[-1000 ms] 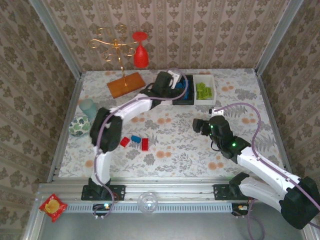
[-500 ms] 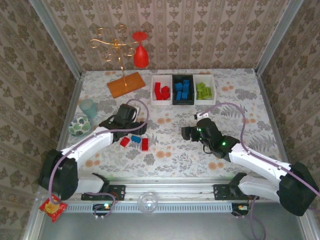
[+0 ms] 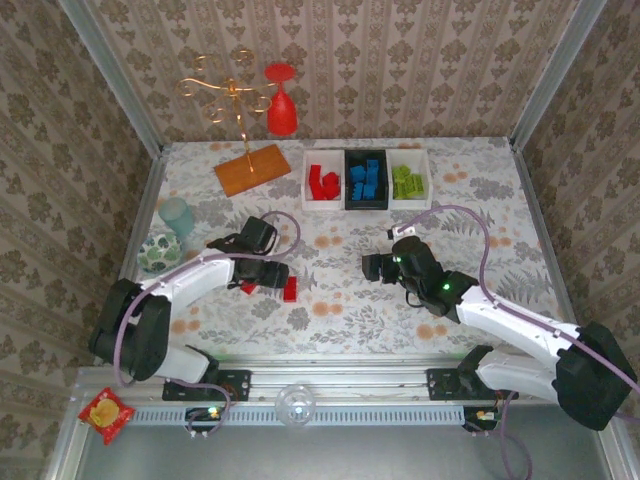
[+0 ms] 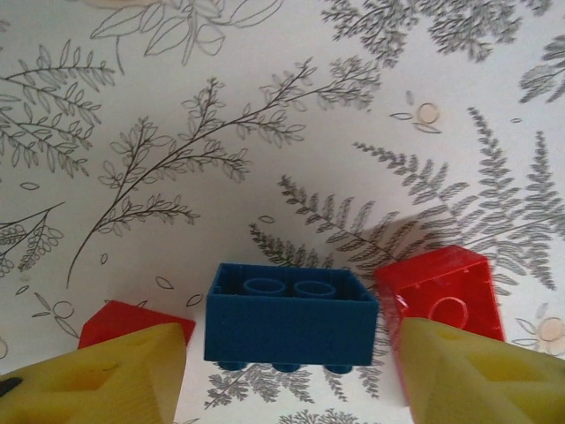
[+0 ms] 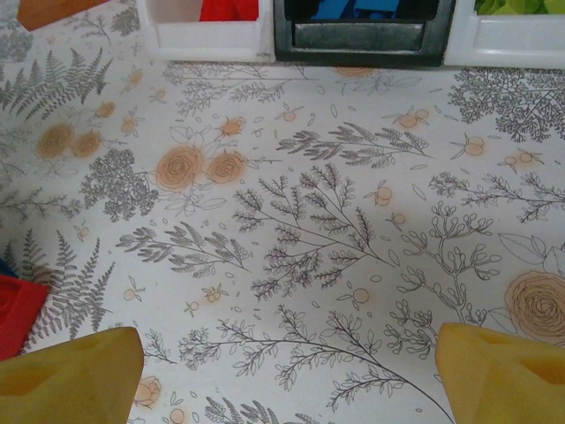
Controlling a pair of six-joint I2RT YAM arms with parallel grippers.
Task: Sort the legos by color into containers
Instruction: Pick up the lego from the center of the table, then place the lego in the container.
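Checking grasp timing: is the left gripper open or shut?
Open. The left gripper has its yellow fingers either side of the blue brick, a gap at each.

Three shallow rectangular plastic trays side by side, far end: white tray [image 5: 207,37] holds red bricks [image 3: 322,182], black tray [image 5: 362,40] blue bricks [image 3: 367,180], second white tray [image 5: 512,49] lime green bricks [image 3: 406,181]. Loose: small blue brick [image 4: 291,316], hollow underside showing, between one red brick [image 4: 441,283] and another red brick [image 4: 132,320]

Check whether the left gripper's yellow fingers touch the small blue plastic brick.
Apart. The left wrist view shows the blue brick between the open fingers of the left gripper, with table visible on each side.
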